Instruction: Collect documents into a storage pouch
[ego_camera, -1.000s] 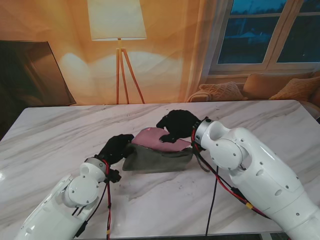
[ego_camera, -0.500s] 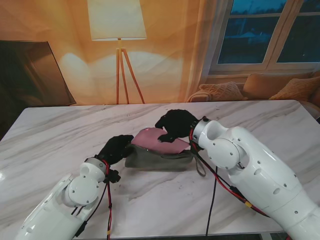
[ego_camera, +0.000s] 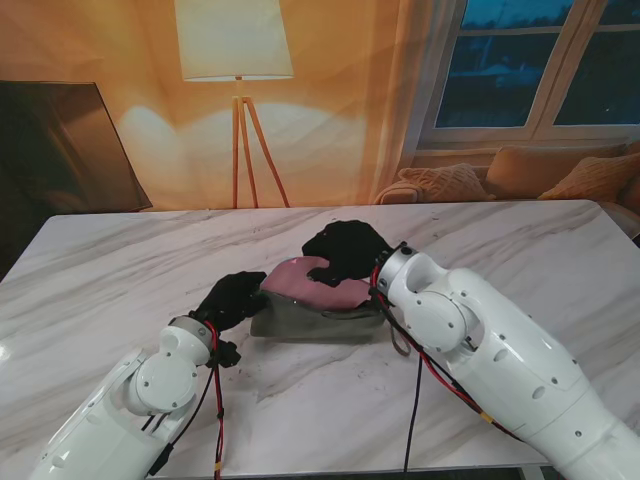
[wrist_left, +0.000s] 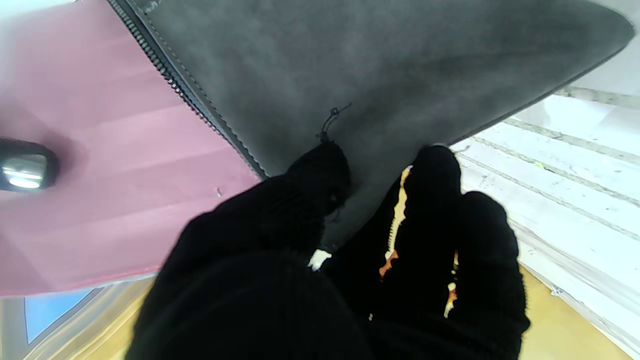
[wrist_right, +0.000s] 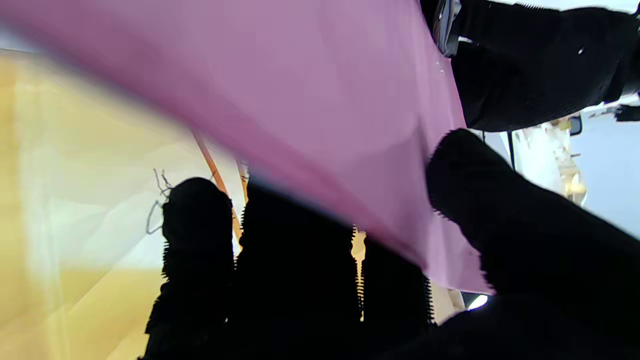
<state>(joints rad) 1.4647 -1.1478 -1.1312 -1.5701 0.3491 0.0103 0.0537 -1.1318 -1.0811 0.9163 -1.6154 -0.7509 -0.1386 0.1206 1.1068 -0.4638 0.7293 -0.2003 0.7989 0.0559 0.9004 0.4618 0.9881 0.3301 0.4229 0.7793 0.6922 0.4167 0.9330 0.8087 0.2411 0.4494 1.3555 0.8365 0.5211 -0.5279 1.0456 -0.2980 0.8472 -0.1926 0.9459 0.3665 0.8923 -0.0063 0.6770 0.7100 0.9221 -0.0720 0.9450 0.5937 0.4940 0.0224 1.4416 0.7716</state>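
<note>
The pouch (ego_camera: 315, 318), grey and soft, lies near the middle of the marble table (ego_camera: 120, 270), its zipped mouth turned away from me; a strap loop (ego_camera: 400, 335) trails off its right end toward me; the right forearm crosses just over that end and hides the corner. Nearest me, the left hand (ego_camera: 232, 299) in its black glove pinches the pouch's left edge; the wrist view shows a thumb (wrist_left: 320, 170) pressed on the grey fabric beside the zipper (wrist_left: 200, 107) and the other fingers under it. Farther off, the pink document (ego_camera: 315, 279) sticks out of the mouth, tilted; the right hand (ego_camera: 345, 250) is partly open around its far edge, thumb (wrist_right: 480, 190) on one face, fingers behind. Beyond the table stand a floor lamp (ego_camera: 238, 70) and a sofa (ego_camera: 520, 175).
</note>
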